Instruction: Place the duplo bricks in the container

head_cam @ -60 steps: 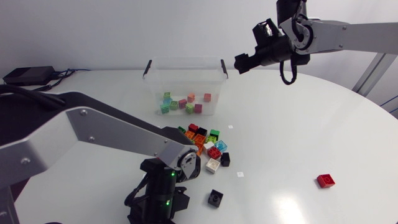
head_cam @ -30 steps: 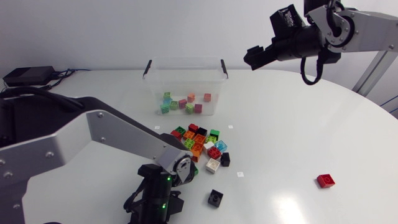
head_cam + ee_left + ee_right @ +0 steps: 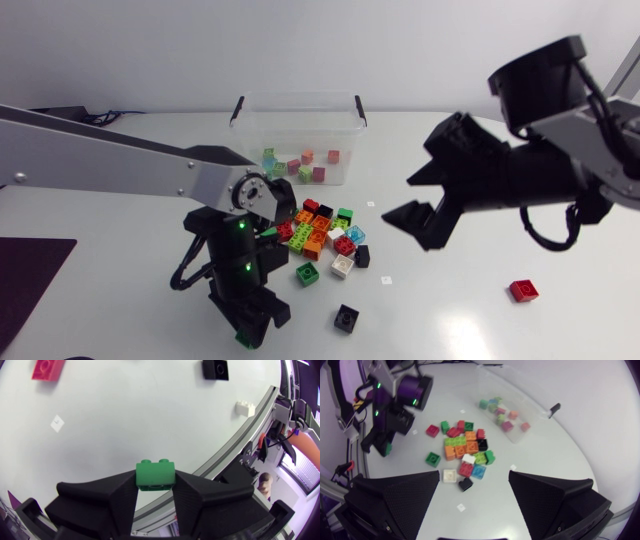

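Note:
My left gripper hangs over the table's front, shut on a small green brick that sits between its two fingertips. The right wrist view shows that gripper to one side of the brick pile. The loose duplo bricks lie heaped mid-table, also in the right wrist view. Behind them stands the clear container with several bricks inside. My right gripper hovers right of the pile, open and holding nothing.
Single bricks lie apart from the pile: a green one, a white one, a black one and a red one far right. Another white brick rests near the table's rim.
My left gripper has shut on the green brick and its arm has lifted. My right arm has swung down from right of the container to the right of the pile.

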Robot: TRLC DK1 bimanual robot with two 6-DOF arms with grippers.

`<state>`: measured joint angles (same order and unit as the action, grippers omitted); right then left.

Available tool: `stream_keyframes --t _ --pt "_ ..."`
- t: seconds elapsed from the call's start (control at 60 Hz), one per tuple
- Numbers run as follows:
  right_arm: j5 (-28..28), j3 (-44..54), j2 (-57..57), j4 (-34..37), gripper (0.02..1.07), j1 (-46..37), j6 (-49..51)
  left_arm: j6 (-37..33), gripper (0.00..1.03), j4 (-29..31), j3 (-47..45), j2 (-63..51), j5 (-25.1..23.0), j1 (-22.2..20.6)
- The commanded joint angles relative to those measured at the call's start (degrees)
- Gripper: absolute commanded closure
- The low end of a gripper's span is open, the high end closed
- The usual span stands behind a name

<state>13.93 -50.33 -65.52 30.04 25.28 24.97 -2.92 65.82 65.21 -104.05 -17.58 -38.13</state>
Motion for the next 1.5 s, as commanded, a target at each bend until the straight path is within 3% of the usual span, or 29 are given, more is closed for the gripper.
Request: stream_keyframes --t 0.0,0.267,0.433,0.683,0.85,0.983,1.133,1.483 --pt "0.3 4.4 0.0 1.3 0.07 2.8 1.7 1.0 0.86 -0.3 1.9 2.9 0.4 1.4" --pt "0.0 9.0 -9.8 0.3 0.07 13.0 -1.6 0.6 0.86 -4.2 7.5 10.6 0.4 8.0" --pt "-5.1 9.2 -17.4 -3.9 0.07 18.0 -5.5 0.0 0.86 -7.1 12.0 12.3 0.5 10.7" --pt "-8.0 9.3 -24.1 -7.9 0.08 22.2 -8.6 -0.2 0.86 -17.7 16.3 13.2 2.0 14.4" --pt "-9.8 9.6 -26.4 -10.4 0.13 23.4 -9.6 0.0 0.86 -25.7 17.2 12.8 4.7 15.1" --pt "-11.2 9.5 -27.7 -11.8 0.30 24.3 -9.6 0.4 0.86 -30.8 17.8 10.4 5.0 16.1" --pt "-11.6 9.5 -28.1 -12.0 0.77 24.5 -9.3 0.4 0.86 -36.7 19.5 5.5 5.7 17.3" --pt "-11.0 4.8 -15.5 -3.0 0.78 17.2 -5.7 1.6 0.85 -44.4 28.1 -5.0 8.7 19.7"
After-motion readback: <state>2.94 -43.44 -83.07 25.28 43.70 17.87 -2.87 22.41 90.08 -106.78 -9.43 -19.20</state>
